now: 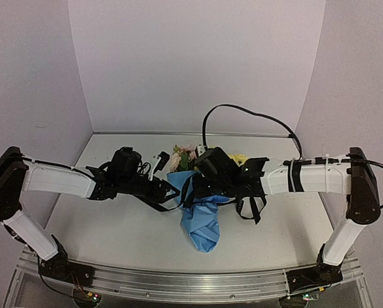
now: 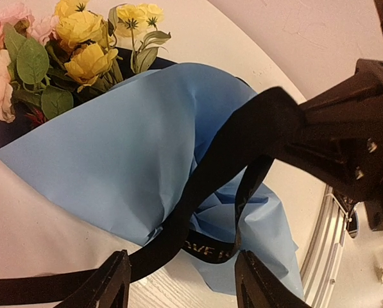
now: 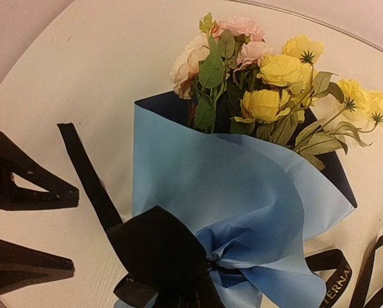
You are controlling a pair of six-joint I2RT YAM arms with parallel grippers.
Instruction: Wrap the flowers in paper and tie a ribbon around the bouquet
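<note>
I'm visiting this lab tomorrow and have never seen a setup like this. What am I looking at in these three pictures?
These are two robot arms, the left arm and the right arm, bolted at the near edge of a table. The wide picture comes from a fixed camera above and behind them. The other two come from small cameras on each wrist.

On the table lies a bouquet: yellow and pink flowers wrapped in light blue paper, which is gathered at the narrow end. A black ribbon with pale lettering sits at that gathered end.

In the left wrist's picture, the left gripper stands open, holding nothing, and the ribbon runs close past its fingertips. The right gripper is pinched shut on the ribbon.
</note>
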